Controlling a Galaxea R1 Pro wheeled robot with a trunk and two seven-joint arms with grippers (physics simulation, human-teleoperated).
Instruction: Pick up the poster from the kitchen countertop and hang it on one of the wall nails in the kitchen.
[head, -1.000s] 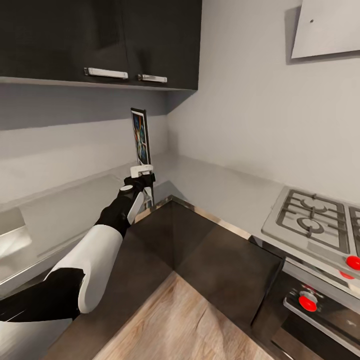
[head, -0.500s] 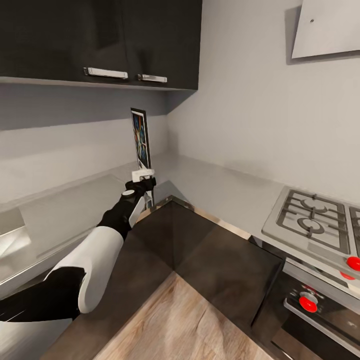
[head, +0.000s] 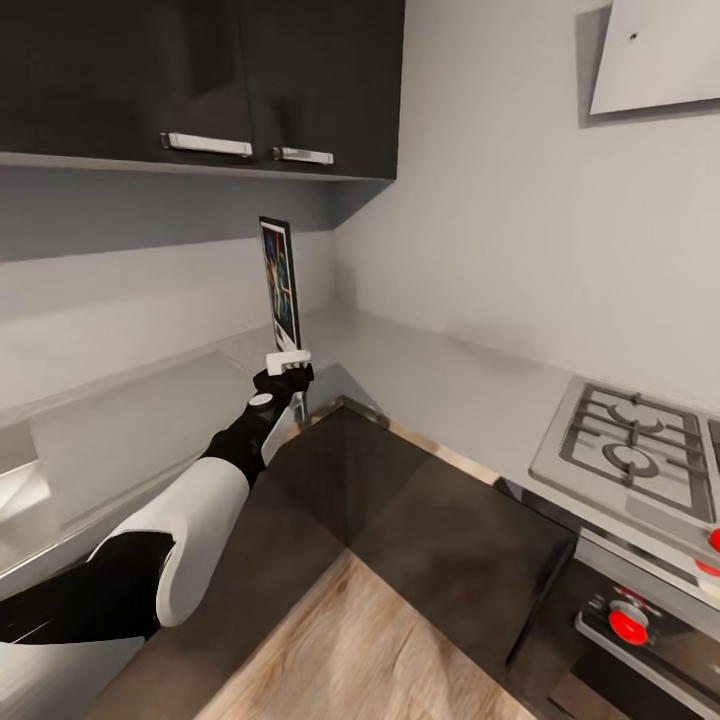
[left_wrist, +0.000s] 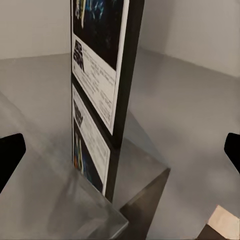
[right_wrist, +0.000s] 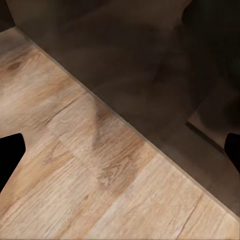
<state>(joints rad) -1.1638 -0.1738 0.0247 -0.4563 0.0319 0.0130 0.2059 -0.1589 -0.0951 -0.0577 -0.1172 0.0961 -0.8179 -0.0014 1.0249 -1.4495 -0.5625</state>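
Observation:
The poster (head: 282, 285) stands upright and edge-on near the inner corner of the grey kitchen countertop (head: 440, 375). My left gripper (head: 287, 356) is at its foot. In the left wrist view the poster (left_wrist: 107, 90) rises between the two dark fingertips (left_wrist: 10, 155), which sit far apart and touch nothing, so the gripper (left_wrist: 120, 150) is open. A tiny dark wall nail (head: 633, 37) dots a light-grey panel high on the right wall. My right gripper (right_wrist: 120, 150) is open over the wooden floor beside a dark cabinet front.
Dark wall cabinets (head: 200, 70) hang above the poster. The gas hob (head: 630, 450) lies at the right, with a red oven knob (head: 627, 625) below it. A sink edge (head: 15, 480) shows at far left. Dark base cabinets (head: 440, 540) form the corner around the wooden floor (head: 380, 650).
The whole head view has shifted slightly, so the camera has moved. My left gripper stays at the poster's foot, and the poster still stands on the countertop.

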